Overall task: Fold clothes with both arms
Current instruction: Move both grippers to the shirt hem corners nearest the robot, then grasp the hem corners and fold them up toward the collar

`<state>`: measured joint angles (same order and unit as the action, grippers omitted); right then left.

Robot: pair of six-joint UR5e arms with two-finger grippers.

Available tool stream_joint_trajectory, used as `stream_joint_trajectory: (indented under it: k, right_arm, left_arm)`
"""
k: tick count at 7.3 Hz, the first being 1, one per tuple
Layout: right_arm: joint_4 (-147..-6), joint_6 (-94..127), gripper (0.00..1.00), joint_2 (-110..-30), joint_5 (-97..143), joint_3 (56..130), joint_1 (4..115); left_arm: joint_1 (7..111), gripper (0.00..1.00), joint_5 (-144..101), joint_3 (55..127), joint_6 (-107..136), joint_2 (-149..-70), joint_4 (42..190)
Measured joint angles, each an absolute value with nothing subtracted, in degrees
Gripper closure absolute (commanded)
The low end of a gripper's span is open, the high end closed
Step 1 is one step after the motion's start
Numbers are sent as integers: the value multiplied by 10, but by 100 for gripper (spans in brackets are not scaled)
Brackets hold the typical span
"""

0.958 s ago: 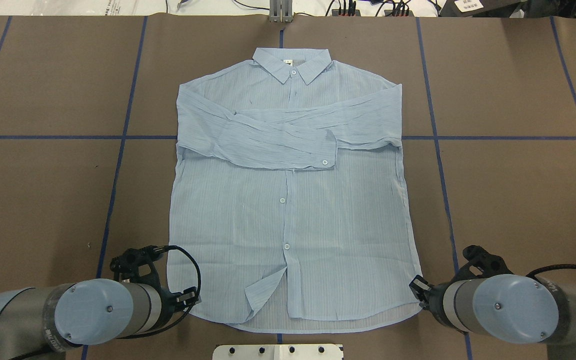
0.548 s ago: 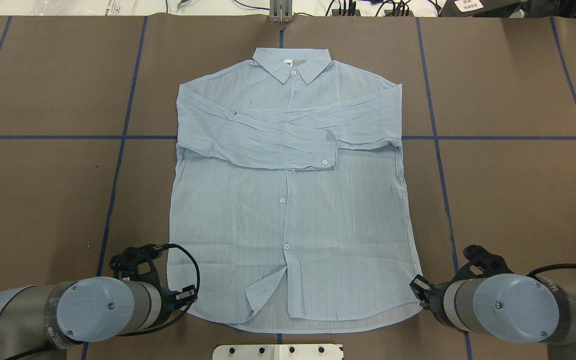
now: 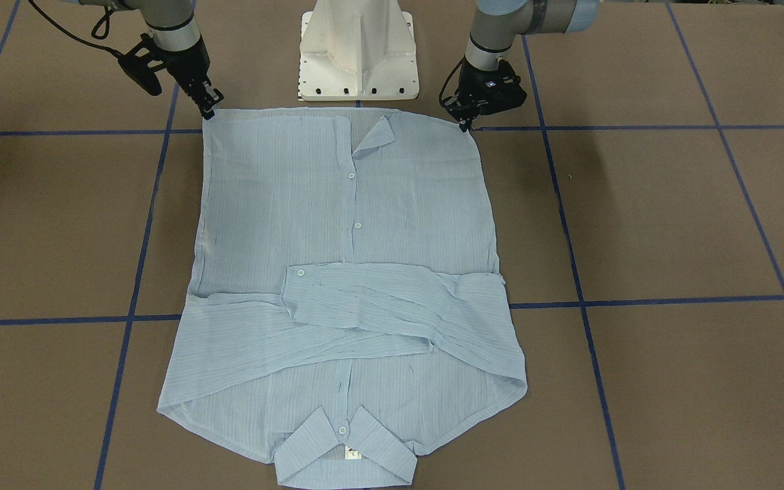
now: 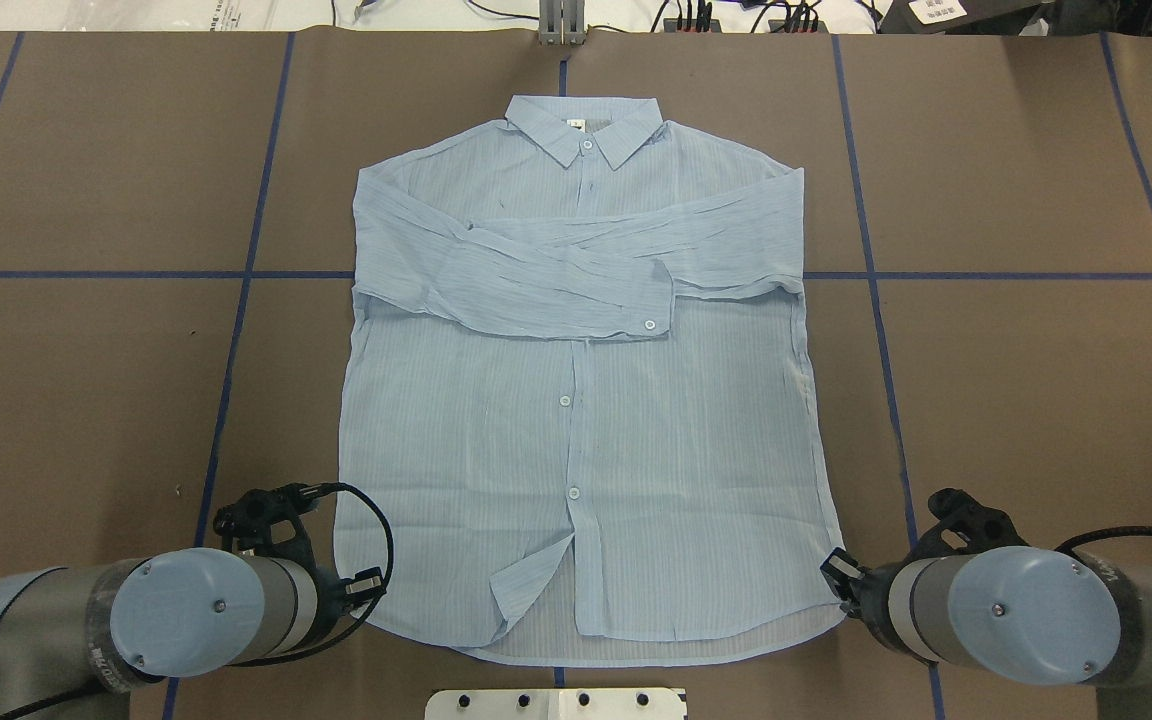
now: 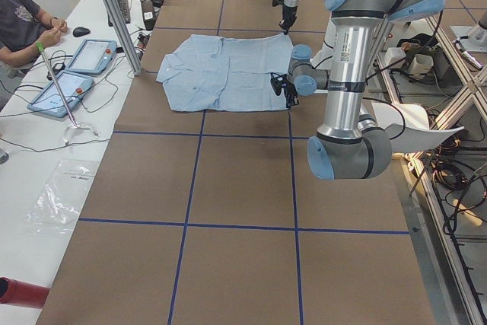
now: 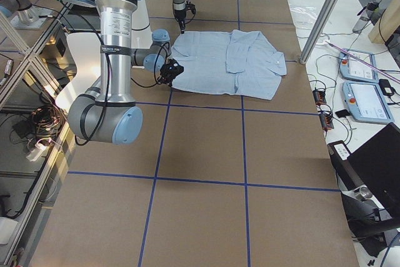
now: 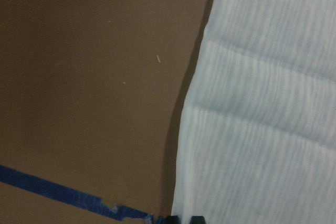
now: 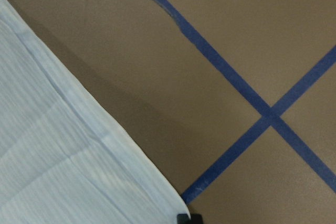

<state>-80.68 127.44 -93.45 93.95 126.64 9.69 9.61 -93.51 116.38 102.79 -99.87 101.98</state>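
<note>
The thin pale-blue striped button-up shirt (image 4: 576, 420) lies flat at the centre of the overhead frame. The black left gripper (image 4: 368, 583) is at its lower-left hem corner and the black right gripper (image 4: 833, 572) at its lower-right, perhaps touching. The left is nearly closed and the right is closed.

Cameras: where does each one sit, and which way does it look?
Overhead: behind the robot, looking down on the shirt; left arm bottom-left, right arm bottom-right.
Front-facing: across the table, facing the white base; left gripper on its right.
Exterior left: table's end; left arm near.
Exterior right: opposite end; right arm near.
Left wrist: close on the shirt's edge; fingertips barely visible.
Right wrist: shirt corner, blue tape.
Overhead and front-facing both show the whole shirt.
</note>
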Motion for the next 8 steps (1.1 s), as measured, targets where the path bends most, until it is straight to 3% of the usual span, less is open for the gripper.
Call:
stream_joint_trajectory:
  k: [3,6,8]
  right_arm:
    - [-807,1275,100,-948,939,1280,98]
    - [-808,1281,100,-989,931,1338,98]
    - [-808,1281,100,-992,922,1365,128]
  left_arm:
    - [96,100,-940,1216,1055,-998,1009]
    - [99,100,-950,1313,1097,-1004,949]
    - [126,100,-953,1339,1100,-1019,932]
